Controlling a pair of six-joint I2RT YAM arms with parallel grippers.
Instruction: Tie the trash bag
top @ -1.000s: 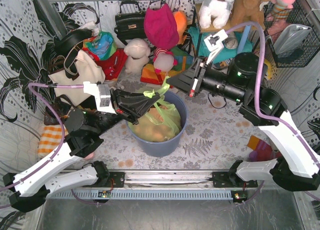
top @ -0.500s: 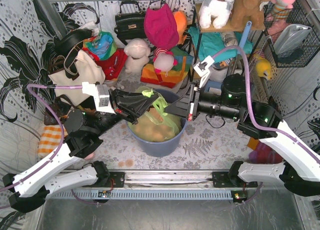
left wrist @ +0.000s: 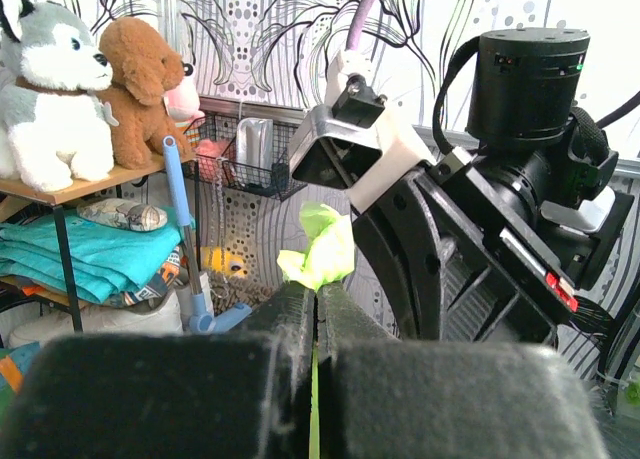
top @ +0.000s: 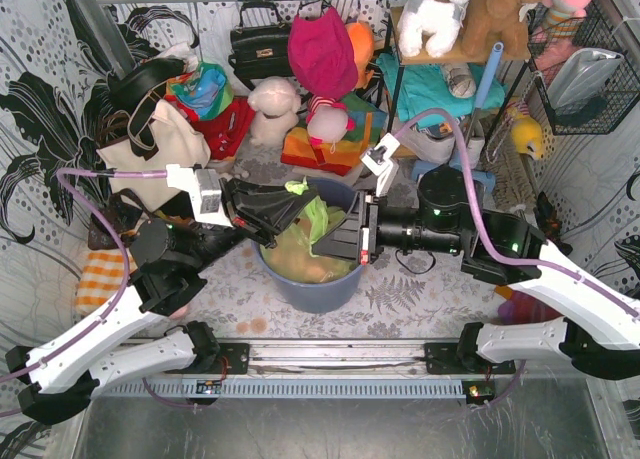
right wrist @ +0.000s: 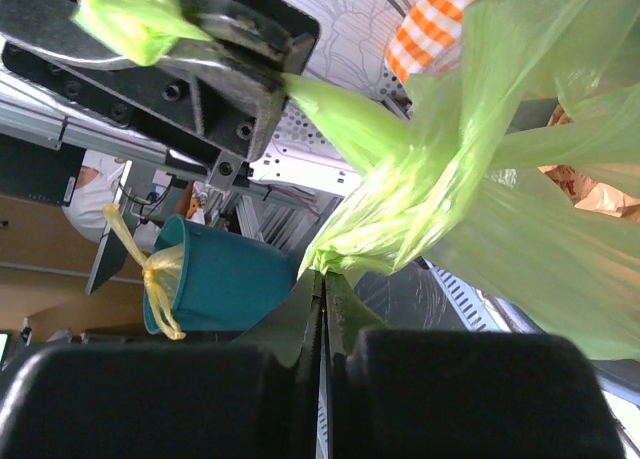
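Looking from above, bag: the trash bag point(top: 300, 259) sits inside the blue-grey bin point(top: 300, 294). Its light-green plastic rises above the bin's rim, and tan paper point(top: 318, 269) shows through.
Left gripper, top view: the left gripper point(top: 298, 193) reaches over the bin's far-left rim. Its jaws are clenched on a pulled-up strip of the bag, and a green tip pokes out past the fingers.
Right gripper, top view: the right gripper point(top: 320, 247) comes in from the bin's right side and is over its opening. Its jaws are clamped on bag plastic.
Spacing, top view: the two grippers are near each other above the bin, the left one closer to the far rim.
Left wrist view, jaws: the fingers are pressed together on a thin green edge of the bag, with a crumpled green tuft point(left wrist: 322, 249) standing just above them.
Left wrist view, beyond: the right arm's wrist fills the right side. A plush husky point(left wrist: 50, 89) and a brown plush dog point(left wrist: 140, 79) sit on a shelf at the left.
Right wrist view, jaws: the fingers are closed on a gathered bunch of green plastic that fans out up and to the right.
Right wrist view, strand: a taut green strand runs from that bunch to the left gripper's closed fingertips at upper left.
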